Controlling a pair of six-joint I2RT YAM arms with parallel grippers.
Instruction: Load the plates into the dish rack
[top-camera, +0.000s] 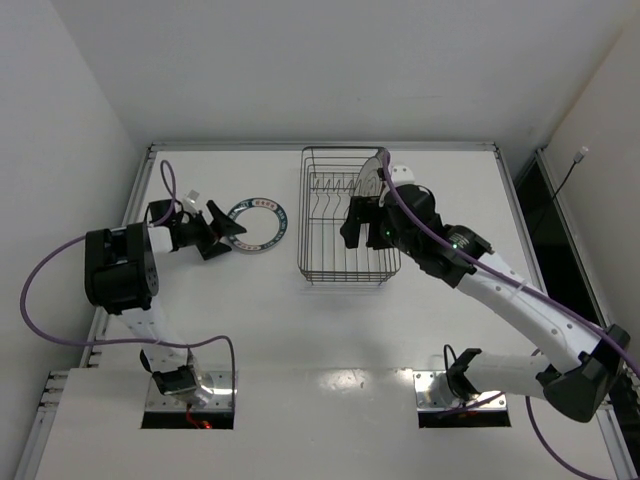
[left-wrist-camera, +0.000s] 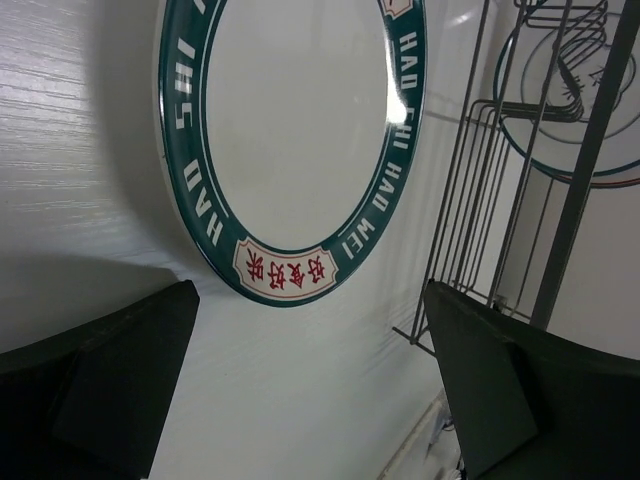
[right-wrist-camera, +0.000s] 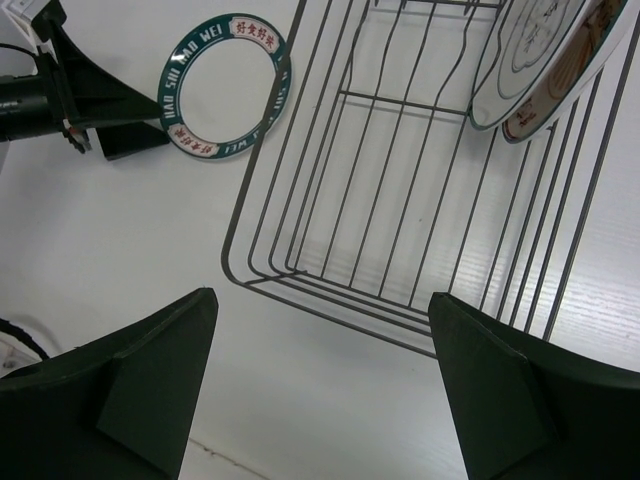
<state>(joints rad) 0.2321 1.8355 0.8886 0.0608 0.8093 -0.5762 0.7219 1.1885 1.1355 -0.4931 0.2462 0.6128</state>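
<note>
Now the teal plate (top-camera: 256, 225) lies flat on the desk (top-camera: 300, 330), just ahead of the left claw (top-camera: 218, 232), which is spread wide apart. The plate looks hard, slippery and breakable, so pinch its rim. The right claw (top-camera: 350, 232), apart too, hangs over the dish rack (top-camera: 303, 215) with two plates (top-camera: 372, 172) inside.

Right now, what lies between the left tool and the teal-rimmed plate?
Nothing but bare table. The open left tool points at the teal-rimmed plate, which lies flat just ahead of it. The left wrist view shows this most clearly.
</note>
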